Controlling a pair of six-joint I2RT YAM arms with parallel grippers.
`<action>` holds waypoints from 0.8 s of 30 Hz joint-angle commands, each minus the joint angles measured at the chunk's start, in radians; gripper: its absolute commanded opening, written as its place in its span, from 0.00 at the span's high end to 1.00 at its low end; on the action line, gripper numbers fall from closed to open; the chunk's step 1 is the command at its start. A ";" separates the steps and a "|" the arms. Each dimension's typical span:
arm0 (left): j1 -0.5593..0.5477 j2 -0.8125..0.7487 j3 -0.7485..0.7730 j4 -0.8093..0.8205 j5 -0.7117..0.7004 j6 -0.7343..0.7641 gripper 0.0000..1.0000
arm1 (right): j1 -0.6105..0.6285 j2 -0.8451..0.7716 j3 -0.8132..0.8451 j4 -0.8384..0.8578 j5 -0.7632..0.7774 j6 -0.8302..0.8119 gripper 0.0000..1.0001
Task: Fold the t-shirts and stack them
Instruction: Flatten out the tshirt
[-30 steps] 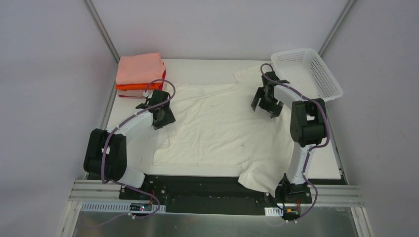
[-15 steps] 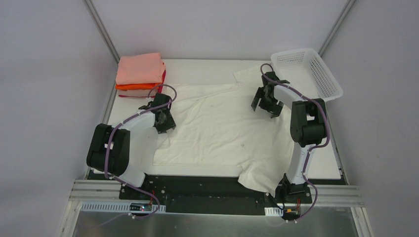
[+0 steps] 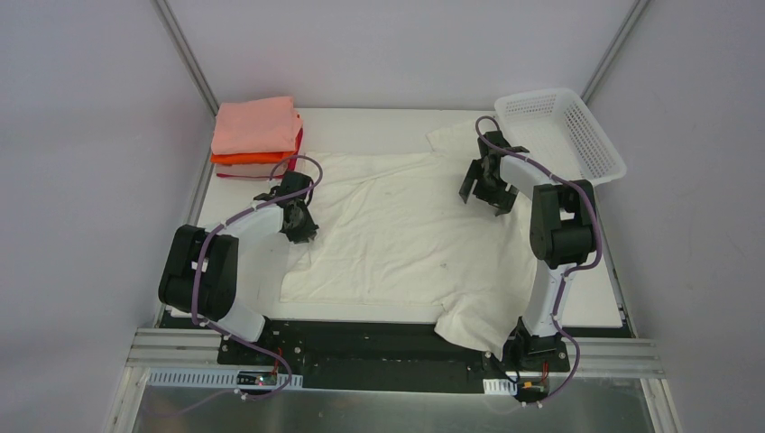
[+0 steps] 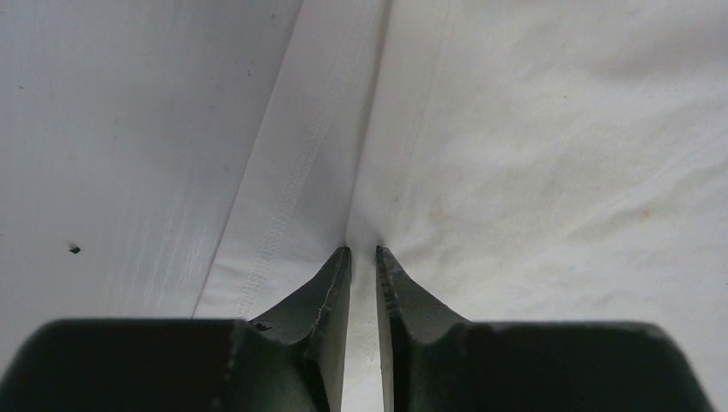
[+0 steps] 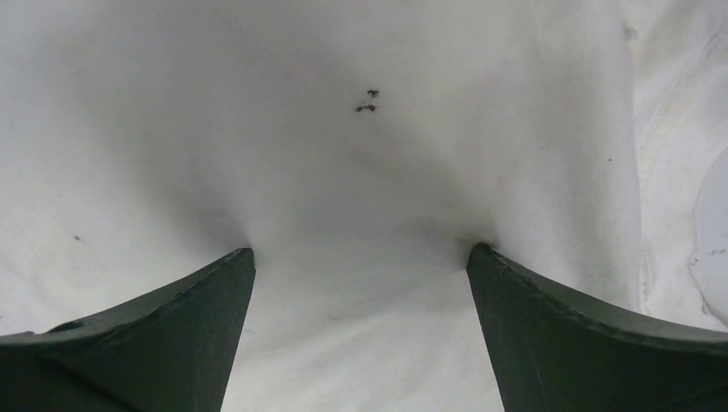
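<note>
The big cream shirt (image 3: 406,234) lies spread on the worktop (image 3: 379,122), with the left hand (image 4: 361,251) pinching a fold near its left edge and the right hand (image 5: 360,249) wide open, tips down on the cloth.

There's the cream-white t-shirt (image 3: 406,234), spread wrinkled across the bench (image 3: 379,122), one corner spilling off the near edge; salmon-topped folded stack (image 3: 257,126) sits far-left.

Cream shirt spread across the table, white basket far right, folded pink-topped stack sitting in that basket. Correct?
No: the folded stack sits on the table, at its far left corner, apart from the basket, as the top external view shows. The cream shirt and basket are as stated.
</note>
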 commanded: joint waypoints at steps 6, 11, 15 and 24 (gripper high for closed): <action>0.003 -0.006 0.044 -0.006 -0.051 0.005 1.00 | -0.013 0.006 -0.025 -0.022 0.055 -0.008 0.00; 0.003 0.002 0.052 -0.005 -0.103 0.020 1.00 | -0.013 0.008 -0.023 -0.025 0.061 -0.008 0.00; 0.003 -0.001 0.052 -0.003 -0.146 0.029 1.00 | -0.013 0.009 -0.023 -0.026 0.061 -0.011 0.00; 0.015 0.042 0.087 0.084 -0.218 0.098 1.00 | -0.013 0.006 -0.030 -0.026 0.033 -0.024 0.00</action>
